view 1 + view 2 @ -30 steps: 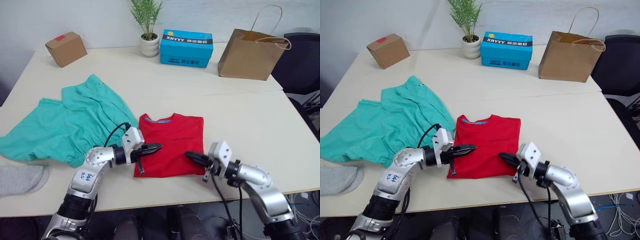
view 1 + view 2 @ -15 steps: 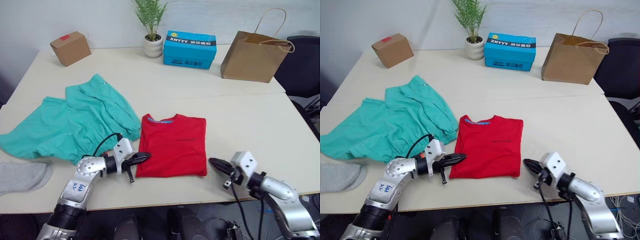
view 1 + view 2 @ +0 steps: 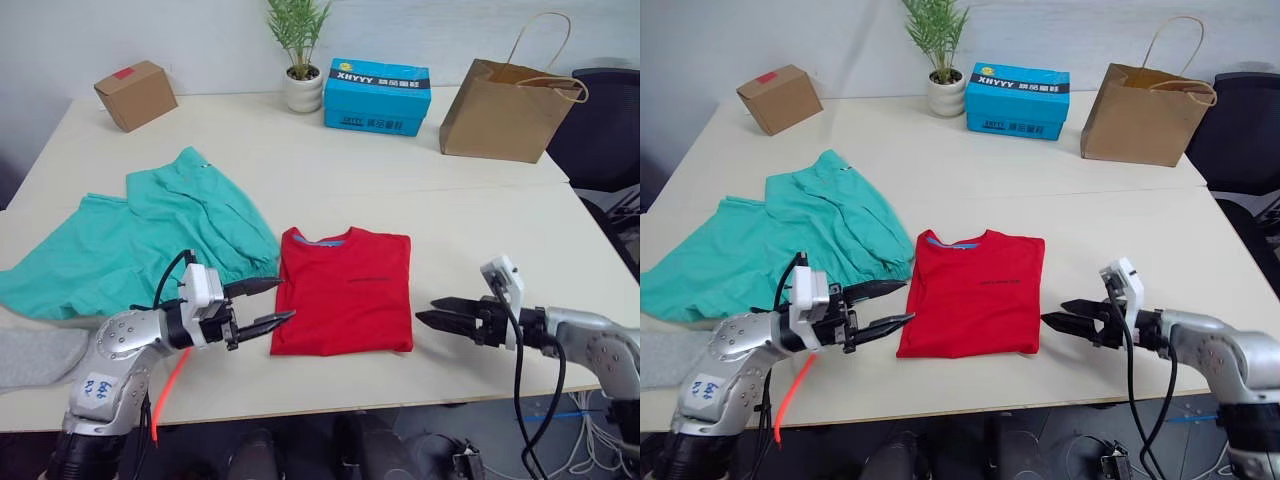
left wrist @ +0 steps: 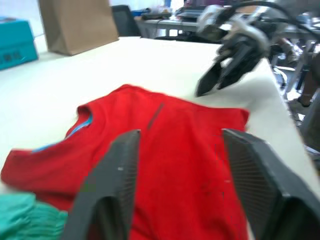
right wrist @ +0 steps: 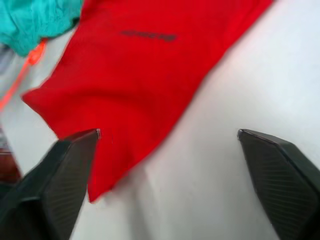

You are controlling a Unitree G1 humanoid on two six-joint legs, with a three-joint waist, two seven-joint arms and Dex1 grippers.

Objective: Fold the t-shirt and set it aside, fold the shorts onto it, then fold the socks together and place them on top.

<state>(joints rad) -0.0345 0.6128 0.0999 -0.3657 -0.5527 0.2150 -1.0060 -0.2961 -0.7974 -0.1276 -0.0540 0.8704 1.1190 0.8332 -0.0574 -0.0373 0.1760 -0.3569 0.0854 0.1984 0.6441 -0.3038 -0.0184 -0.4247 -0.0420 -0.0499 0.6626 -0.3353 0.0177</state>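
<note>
— Where is the t-shirt found, and in what state?

— It is seen folded into a neat red rectangle on the cream table, near the front edge, with the blue-trimmed neckline turned toward the far side. Nothing is stacked on it.

— And the other garments?

— The teal shorts are spread out, unfolded, to the robot's left of the t-shirt; the gathered hem lies just beside the shirt's left edge. An orange drawstring is seen hanging off the front of the table below the left arm. The light grey socks are lying at the table's front left corner, apart from both garments.

— How is the left gripper held?

— It is held level above the table just beside the shirt's near left corner, with its two black fingers spread apart and nothing between them. In the left wrist view the red cloth is seen ahead through the gap.

— And the right gripper?

— It is pointed toward the shirt's right edge, close to it but not touching, and its fingers are parted as well, with nothing gripped.

— What is placed at the back of the table?

— A small cardboard box, a potted plant, a blue carton and a brown paper bag are lined up along the far side, well apart from the clothes.
</note>
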